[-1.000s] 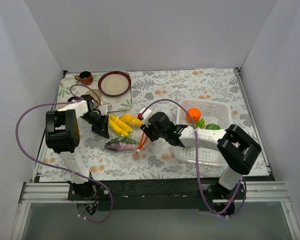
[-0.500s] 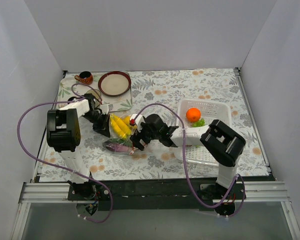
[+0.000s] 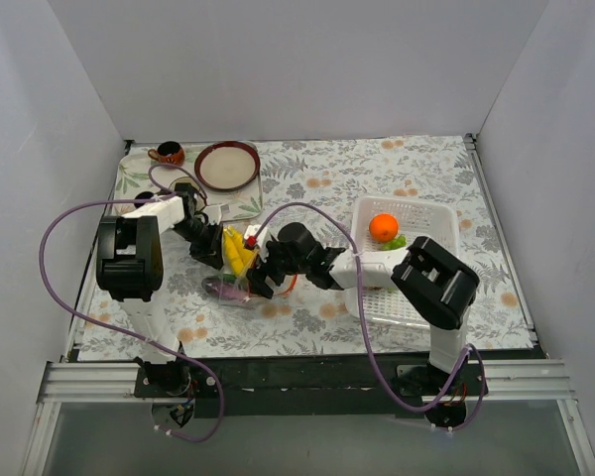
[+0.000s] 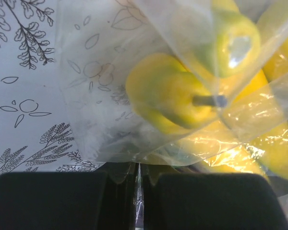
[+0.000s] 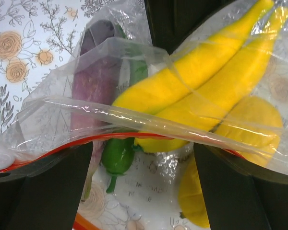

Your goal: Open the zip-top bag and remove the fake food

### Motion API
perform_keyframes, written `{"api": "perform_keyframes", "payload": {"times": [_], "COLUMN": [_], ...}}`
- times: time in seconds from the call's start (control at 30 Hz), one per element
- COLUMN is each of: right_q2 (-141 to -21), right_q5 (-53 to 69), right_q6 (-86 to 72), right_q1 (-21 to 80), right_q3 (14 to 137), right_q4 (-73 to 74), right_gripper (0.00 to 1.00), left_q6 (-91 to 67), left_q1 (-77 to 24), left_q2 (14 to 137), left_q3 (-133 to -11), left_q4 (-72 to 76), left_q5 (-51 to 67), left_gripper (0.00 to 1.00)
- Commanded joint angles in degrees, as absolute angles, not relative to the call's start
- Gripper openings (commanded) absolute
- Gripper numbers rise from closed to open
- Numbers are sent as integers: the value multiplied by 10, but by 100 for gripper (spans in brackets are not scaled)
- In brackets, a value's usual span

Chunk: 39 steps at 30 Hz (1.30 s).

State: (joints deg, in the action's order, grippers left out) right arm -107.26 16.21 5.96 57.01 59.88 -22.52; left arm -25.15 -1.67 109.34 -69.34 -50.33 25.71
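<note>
**Desk**, top view. The surface is covered edge to edge by a pale floral print. Lying directly on it:

- **(a)** A floral tray at the far left corner.
- **(b)** A white perforated basket on the right, nearer the front edge.
- **(c)** The zip-top bag, left of centre between tray and basket. It is clear and crumpled, with its orange-red zip strip on the basket side.

The fake food in the bag comprises yellow bananas, a purple piece and a green piece.
</note>
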Motion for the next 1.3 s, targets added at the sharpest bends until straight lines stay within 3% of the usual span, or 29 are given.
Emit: {"api": "perform_keyframes", "payload": {"times": [0.0, 0.4, 0.53, 0.57, 0.6, 0.97, 1.27], "right_q2": [-1096, -1139, -1108, -1098, -1070, -792, -580], "right_q5": [159, 102, 82, 75, 63, -100, -396], "right_q6": [60, 70, 69, 69, 71, 82, 43], "right_q1": [577, 585, 585, 585, 585, 582, 545], "right_q3": [635, 624, 604, 600, 594, 454, 362], "right_q4": [-228, -178, -178, -174, -171, -77, 30], "right_gripper": [91, 55, 24, 7, 1, 1, 1], "left_q6": [-255, -237, -233, -233, -233, -230, -237], "left_q1": [-22, -23, -22, -22, -19, -3, -3], "left_q2": [1124, 1103, 1102, 1101, 1100, 1126, 1140], "left_q3": [-670, -640, -632, -632, -632, -657, -670], "left_q4": [-412, -410, -407, -405, -404, -402, -406], "left_q5": [159, 136, 131, 129, 129, 126, 139], "left_gripper": [0, 0, 0, 0, 0, 0, 0]}}
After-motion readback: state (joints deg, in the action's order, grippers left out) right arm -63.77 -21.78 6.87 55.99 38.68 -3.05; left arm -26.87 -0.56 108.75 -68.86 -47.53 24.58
